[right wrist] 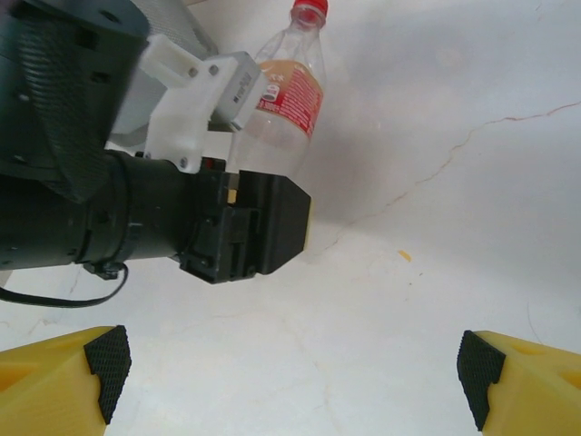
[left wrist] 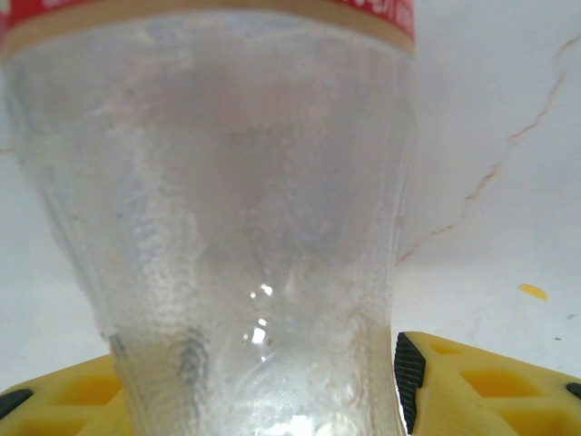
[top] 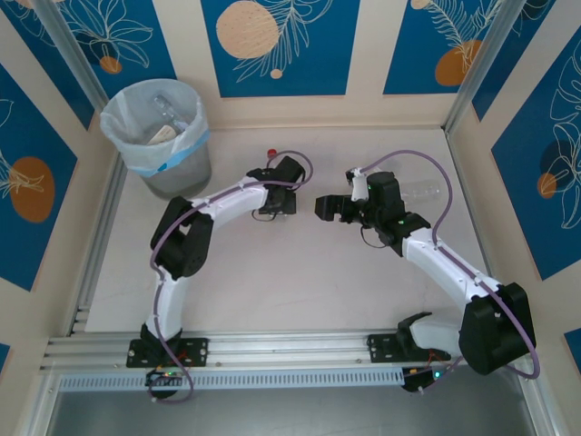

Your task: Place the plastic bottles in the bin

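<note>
A clear plastic bottle (left wrist: pixel 227 200) with a red label and a red cap (top: pixel 271 152) lies on the table, its cap towards the back wall. My left gripper (left wrist: pixel 259 386) is shut on its lower body, with a black pad (left wrist: pixel 410 377) against its side. The same bottle (right wrist: pixel 286 109) shows in the right wrist view, behind the left gripper's black body. My right gripper (right wrist: pixel 290 372) stands open over bare table, just right of the left one (top: pixel 275 202). A second clear bottle (top: pixel 422 191) lies behind the right arm. The grey bin (top: pixel 182 168) stands at the back left.
The bin's white-and-blue bag (top: pixel 145 150) holds bottles (top: pixel 168 113). Blue patterned walls close the table on three sides. An aluminium rail (top: pixel 272 350) runs along the near edge by the arm bases. A small yellow speck (right wrist: pixel 404 256) marks the table.
</note>
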